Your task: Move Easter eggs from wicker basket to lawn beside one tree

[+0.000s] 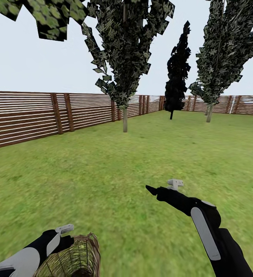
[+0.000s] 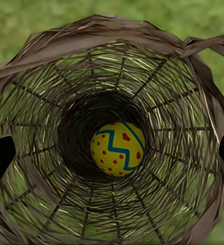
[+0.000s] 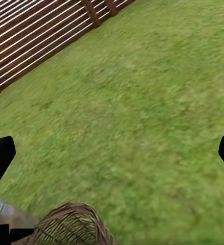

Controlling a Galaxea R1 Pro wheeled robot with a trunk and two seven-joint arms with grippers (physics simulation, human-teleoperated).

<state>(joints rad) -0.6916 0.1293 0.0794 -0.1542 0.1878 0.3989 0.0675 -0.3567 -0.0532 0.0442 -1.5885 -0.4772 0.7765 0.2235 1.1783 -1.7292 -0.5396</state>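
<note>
Wicker basket [image 2: 45, 87] gapes before the left gripper [image 2: 112, 155], its fingers spread at 3 and 9 o'clock; one Easter egg [image 2: 117, 148] lies dead centre inside; right gripper [image 3: 112, 153] spread over lawn [image 3: 142, 102]

1. Wicker basket [image 2: 112, 66] mouth wide open, nothing across it; one Easter egg [image 2: 117, 148] deep at the bottom.
2. Left gripper [image 2: 112, 153] fingertips sit wide apart at the rim.
3. Lawn [image 1: 114, 169] bare ahead of the right gripper [image 1: 151, 189].
4. Fence [image 1: 26, 115] and thin-trunked trees [image 1: 125, 115] well away.
</note>
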